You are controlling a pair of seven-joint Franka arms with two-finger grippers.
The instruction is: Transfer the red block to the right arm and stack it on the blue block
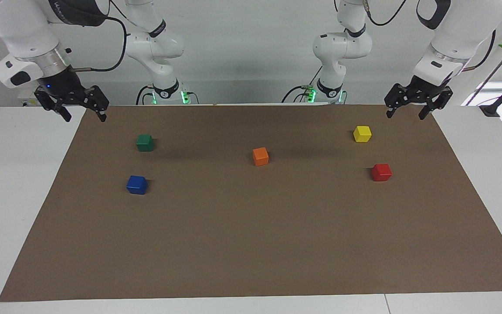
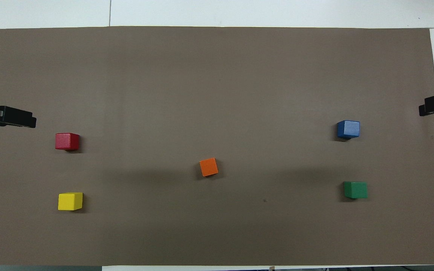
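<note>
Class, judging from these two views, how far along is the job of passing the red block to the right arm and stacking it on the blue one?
Nothing is done yet: red block and blue block sit apart on the mat. Nothing is in hand; left gripper and right gripper hang open. Pickup, handover and stacking remain.

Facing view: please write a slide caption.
Both claws open, raised; red block and blue block lie apart on brown mat.

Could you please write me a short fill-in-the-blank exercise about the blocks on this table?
1. The red block lies toward the ____ arm's end of the table.
2. The block beside the blue block, nearer to the robots, is ____.
3. The block midway between the two ends is ____.
4. The number of blocks on the brown mat is ____.

Missing words: left; green; orange; five
</note>
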